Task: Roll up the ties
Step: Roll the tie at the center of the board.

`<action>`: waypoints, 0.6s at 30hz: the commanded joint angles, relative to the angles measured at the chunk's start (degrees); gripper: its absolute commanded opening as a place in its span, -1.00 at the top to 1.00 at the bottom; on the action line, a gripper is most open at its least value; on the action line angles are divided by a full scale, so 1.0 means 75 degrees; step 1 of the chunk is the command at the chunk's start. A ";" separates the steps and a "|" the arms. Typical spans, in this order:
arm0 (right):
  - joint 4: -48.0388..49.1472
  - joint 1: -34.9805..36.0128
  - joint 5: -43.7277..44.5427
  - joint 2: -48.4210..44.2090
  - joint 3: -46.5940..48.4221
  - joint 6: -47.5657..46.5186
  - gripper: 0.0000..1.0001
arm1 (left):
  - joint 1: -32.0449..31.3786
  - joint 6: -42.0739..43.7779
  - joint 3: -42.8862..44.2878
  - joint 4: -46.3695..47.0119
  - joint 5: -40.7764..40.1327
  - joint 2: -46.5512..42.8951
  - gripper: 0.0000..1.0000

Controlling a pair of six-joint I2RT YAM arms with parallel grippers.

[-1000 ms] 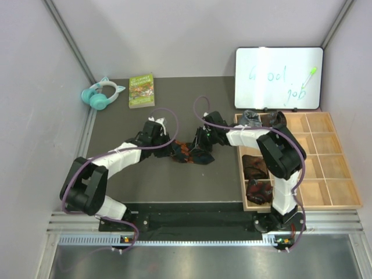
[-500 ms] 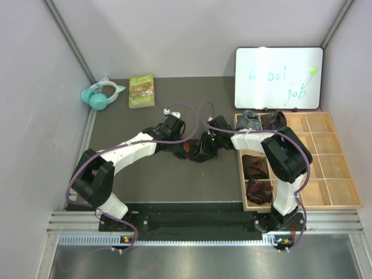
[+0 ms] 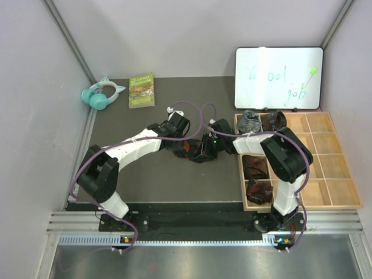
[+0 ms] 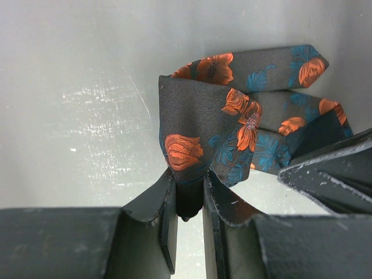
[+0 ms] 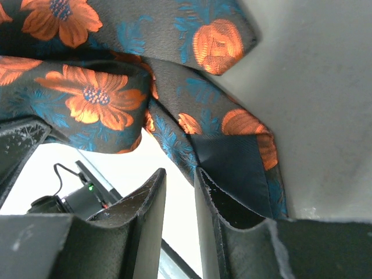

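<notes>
One black tie (image 3: 187, 150) with orange flowers and blue leaves lies bunched on the dark mat between my two grippers. In the left wrist view the tie (image 4: 232, 110) is folded over itself, and my left gripper (image 4: 187, 177) is shut on its dark lower fold. In the top view the left gripper (image 3: 181, 145) sits at the bundle's left side. My right gripper (image 3: 201, 152) is at the bundle's right side. In the right wrist view the right gripper (image 5: 179, 172) has a narrow bare gap between its jaws, and the tie (image 5: 116, 87) hangs just past the fingertips, brushing the right finger (image 5: 232, 203).
A wooden tray (image 3: 325, 168) of compartments stands at the right, holding a grey roll (image 3: 250, 120), a dark brown roll (image 3: 274, 120) and two maroon rolls (image 3: 254, 167). A whiteboard (image 3: 279, 78), a green book (image 3: 141, 90) and teal headphones (image 3: 102, 94) lie at the back.
My left arm has lifted a little and turned, keeping hold of its end of the tie. The tie is still bunched between the two grippers.
</notes>
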 commanded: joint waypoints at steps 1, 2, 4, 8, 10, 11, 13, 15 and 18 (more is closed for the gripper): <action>0.0228 0.0196 0.0123 0.0200 -0.0402 -0.0004 0.45 | -0.0031 0.0022 0.0492 -0.0199 -0.0534 0.0093 0.70; 0.0274 0.0219 0.0100 0.0223 -0.0402 0.0019 0.44 | -0.0031 0.0022 0.0504 -0.0199 -0.0558 0.0128 0.70; 0.0287 0.0254 0.0088 0.0235 -0.0390 0.0031 0.45 | -0.0043 -0.0013 0.0539 -0.0187 -0.0570 0.0199 0.70; 0.0170 0.0255 0.0123 0.0130 -0.0320 -0.0015 0.45 | -0.0160 0.0057 0.0586 -0.0187 -0.0733 0.0409 0.70; 0.0018 0.0255 0.0146 0.0013 -0.0261 -0.0074 0.45 | -0.0288 0.0139 0.0598 -0.0269 -0.1047 0.0468 0.70; -0.0018 0.0266 0.0135 -0.0034 -0.0238 -0.0074 0.45 | -0.0370 0.0174 0.0621 -0.0327 -0.1224 0.0492 0.71; -0.0135 0.0266 0.0158 -0.0244 -0.0215 -0.0121 0.44 | -0.0569 0.0245 0.0726 -0.0456 -0.1552 0.0597 0.71; -0.0379 0.0231 0.0170 -0.0397 -0.0180 -0.0156 0.42 | -0.0722 0.0327 0.0808 -0.0597 -0.1892 0.0656 0.71; -0.0522 0.0114 0.0310 -0.0853 -0.0296 -0.0179 0.38 | -0.0851 0.0386 0.0925 -0.0808 -0.2221 0.0796 0.71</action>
